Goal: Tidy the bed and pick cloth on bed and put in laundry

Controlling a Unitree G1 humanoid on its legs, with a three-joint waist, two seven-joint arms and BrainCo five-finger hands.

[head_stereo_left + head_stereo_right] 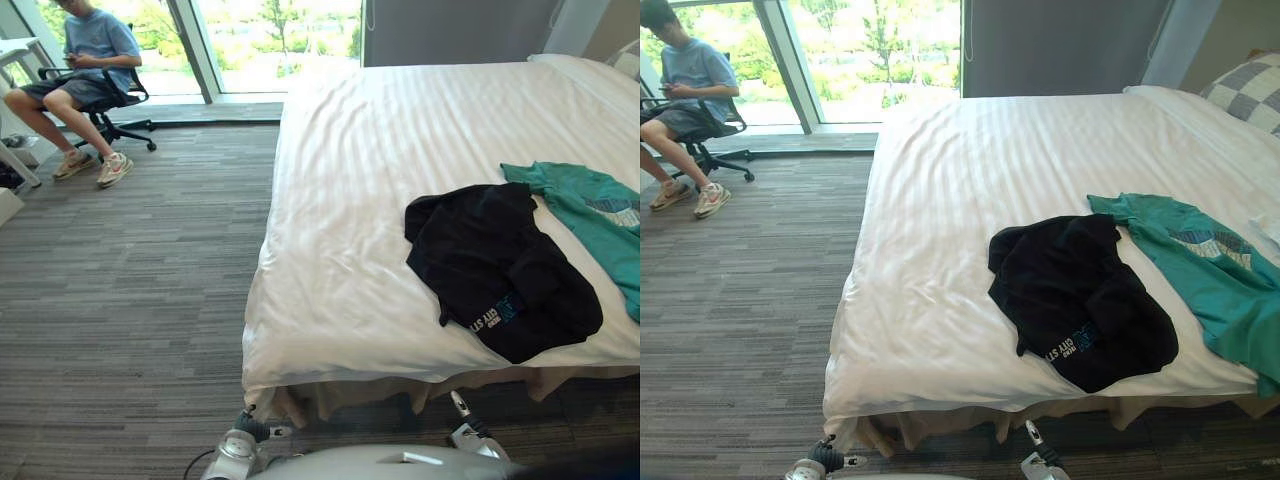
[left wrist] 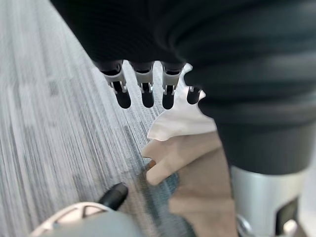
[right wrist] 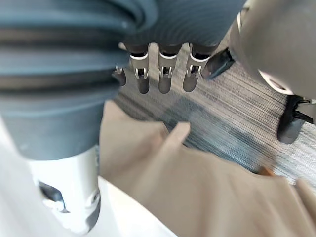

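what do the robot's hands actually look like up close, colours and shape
Both look alike. The left hand and the right hand each have a dark ribbed cover over the back of the hand and the wrist. Below it sits a row of slim silver fingers with small silver joints, ending in rounded dark tips.

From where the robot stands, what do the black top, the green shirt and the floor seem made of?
Black top: soft matte fabric, probably cotton knit; it slumps in folds. Green shirt: thin matte jersey-like cloth, wrinkled. Floor: low-pile carpet, grey streaked weave.
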